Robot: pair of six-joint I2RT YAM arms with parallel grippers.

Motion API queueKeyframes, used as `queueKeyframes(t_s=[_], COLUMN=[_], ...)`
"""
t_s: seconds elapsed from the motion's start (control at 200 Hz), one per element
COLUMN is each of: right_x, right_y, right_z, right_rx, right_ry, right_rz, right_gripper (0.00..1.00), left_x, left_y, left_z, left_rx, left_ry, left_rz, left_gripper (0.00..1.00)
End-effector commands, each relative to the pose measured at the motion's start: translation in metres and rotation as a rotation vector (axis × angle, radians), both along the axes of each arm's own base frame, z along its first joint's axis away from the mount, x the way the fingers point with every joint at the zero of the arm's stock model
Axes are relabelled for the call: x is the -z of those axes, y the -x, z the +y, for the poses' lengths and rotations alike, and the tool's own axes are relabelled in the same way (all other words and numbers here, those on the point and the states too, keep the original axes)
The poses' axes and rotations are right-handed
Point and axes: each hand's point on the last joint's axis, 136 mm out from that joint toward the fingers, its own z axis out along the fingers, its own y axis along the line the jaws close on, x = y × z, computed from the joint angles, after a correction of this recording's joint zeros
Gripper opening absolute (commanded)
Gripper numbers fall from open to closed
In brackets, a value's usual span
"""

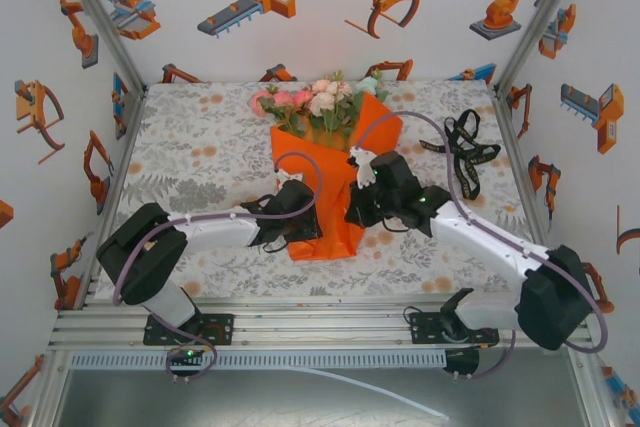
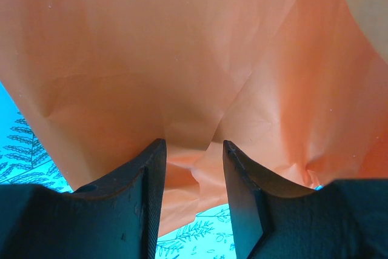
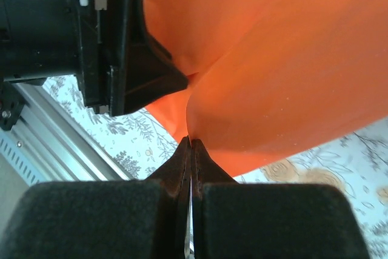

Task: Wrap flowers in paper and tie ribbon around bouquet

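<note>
Fingers point(image 3: 180, 165) on the low, inward-bent right arm point(image 1: 480, 237) pinch the paper point(image 1: 335, 172) shut; left fingers point(image 2: 153, 177) sit half-open against it.

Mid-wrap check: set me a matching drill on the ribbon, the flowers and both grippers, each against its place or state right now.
1 ribbon
2 flowers
3 left gripper
4 right gripper

A shut on an edge of the paper
B loose on the tablecloth, right of the paper
C fingers apart, paper between them
D poking out of the paper's far end

Pairs: 1-B, 2-D, 3-C, 4-A
</note>
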Motion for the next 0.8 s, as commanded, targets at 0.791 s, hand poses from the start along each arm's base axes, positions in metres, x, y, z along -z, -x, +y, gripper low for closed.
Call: queueKeyframes(t_s=[0.791], right_x=[0.059], right_y=[-0.002], right_z=[0.039], right_rx=[-0.057], right_ry=[-0.129], right_rz=[0.138], right_gripper=[0.0], left_x=[-0.032], left_y=[0.001], left_z=[0.055], left_rx=[-0.158], left_ry=[0.252], left_rz=[-0.064], left_gripper=[0.44])
